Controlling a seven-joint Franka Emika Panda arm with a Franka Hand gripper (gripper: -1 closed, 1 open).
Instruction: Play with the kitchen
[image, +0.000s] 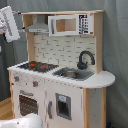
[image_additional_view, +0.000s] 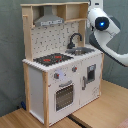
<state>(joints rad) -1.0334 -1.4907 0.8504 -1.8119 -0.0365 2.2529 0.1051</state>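
The kitchen (image: 62, 82) is a white and light-wood toy unit and stands in the middle of both exterior views. It has a black-red stovetop (image: 37, 65), a sink (image: 72, 74) with a black faucet (image: 85, 59), an oven door (image: 27, 104), a grey hood (image: 37, 26) and a white tile-patterned back (image_additional_view: 50, 41). My gripper (image: 11, 24) is a white block at the first exterior view's upper left. It hangs in the air in front of the kitchen, level with the hood, touching nothing. In the second exterior view the arm's white wrist with a blue light (image_additional_view: 102, 22) sits at the upper right, next to the top shelf.
A white microwave-like front covers the part right of the hood in the first exterior view. The kitchen stands on a wooden floor (image_additional_view: 100, 112), with grey curtain behind it. A white rounded part of the robot (image: 25, 122) shows at the first exterior view's bottom left.
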